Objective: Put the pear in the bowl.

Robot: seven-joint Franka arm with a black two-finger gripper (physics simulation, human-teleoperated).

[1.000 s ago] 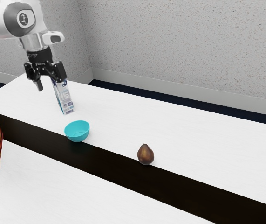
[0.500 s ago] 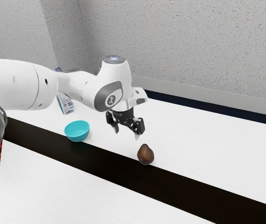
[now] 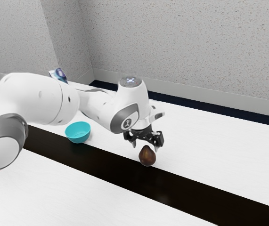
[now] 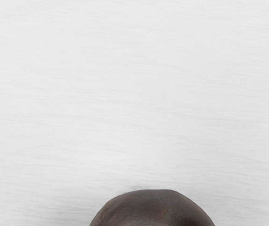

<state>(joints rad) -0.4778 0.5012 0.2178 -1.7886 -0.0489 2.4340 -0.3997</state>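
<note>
Apparently just below the wide-spread, empty end effector (image 3: 145, 147): pear (image 3: 147, 157), long axis upright, neck uppermost. Likely next: straight descent, straddling it before closing.

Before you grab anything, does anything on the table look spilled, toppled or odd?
Nothing stands out. The brown pear stands upright beneath my open gripper, and the turquoise bowl sits upright, no spill around either. The box at the back is mostly hidden; I can't judge it.

No readable text or signs
</note>
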